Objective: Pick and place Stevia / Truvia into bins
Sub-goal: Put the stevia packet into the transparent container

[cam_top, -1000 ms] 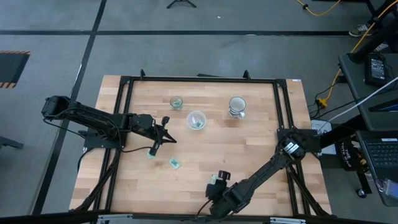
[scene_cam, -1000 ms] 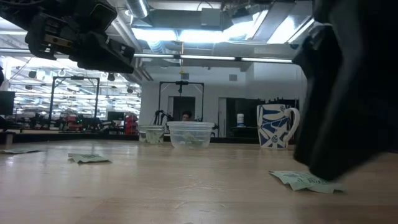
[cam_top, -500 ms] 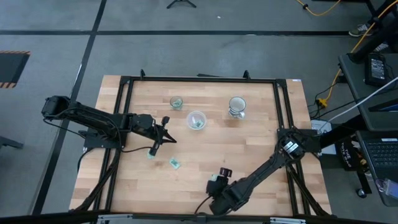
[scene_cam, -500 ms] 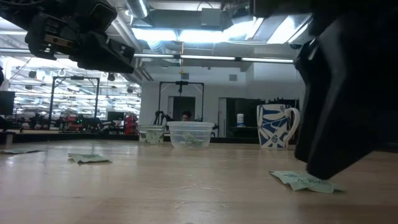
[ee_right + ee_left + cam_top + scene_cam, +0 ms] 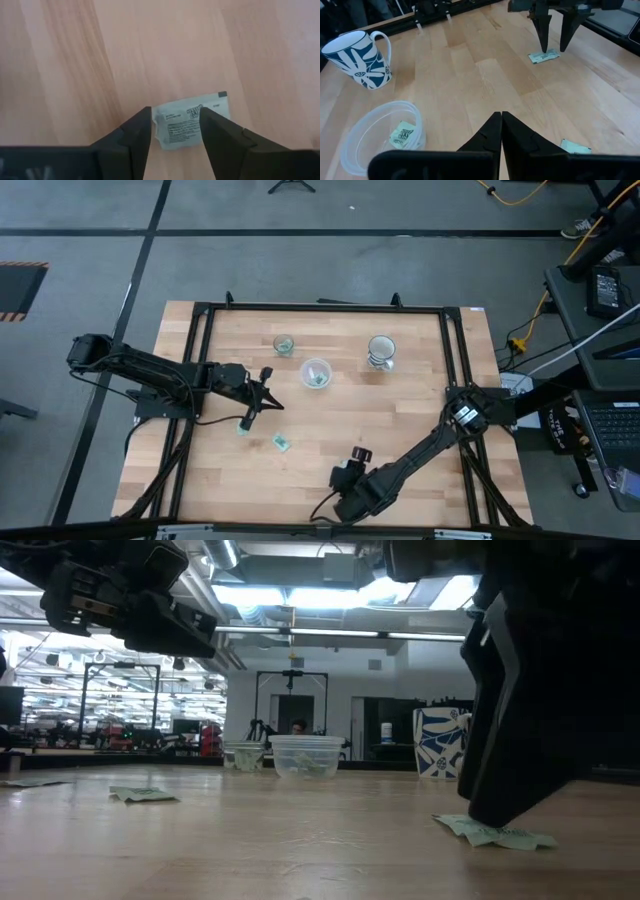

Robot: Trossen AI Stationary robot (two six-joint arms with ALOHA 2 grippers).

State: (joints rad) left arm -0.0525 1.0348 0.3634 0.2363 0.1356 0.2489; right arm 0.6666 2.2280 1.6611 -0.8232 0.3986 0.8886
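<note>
Over the last second the right gripper (image 5: 342,477) has slid a little in from the table's near edge, toward the blue-and-white mug (image 5: 381,352), and now straddles a pale green sachet (image 5: 191,126) with its fingers apart (one dark finger on each side of the paper). In the low view its dark bulk hides more of the mug than before.

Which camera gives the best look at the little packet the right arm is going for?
The right wrist view: the sachet fills the middle, lying flat between the open right gripper fingers. The low view shows it edge-on under the gripper. The left wrist view shows it small and far off. From above, the arm mostly hides it.
</note>
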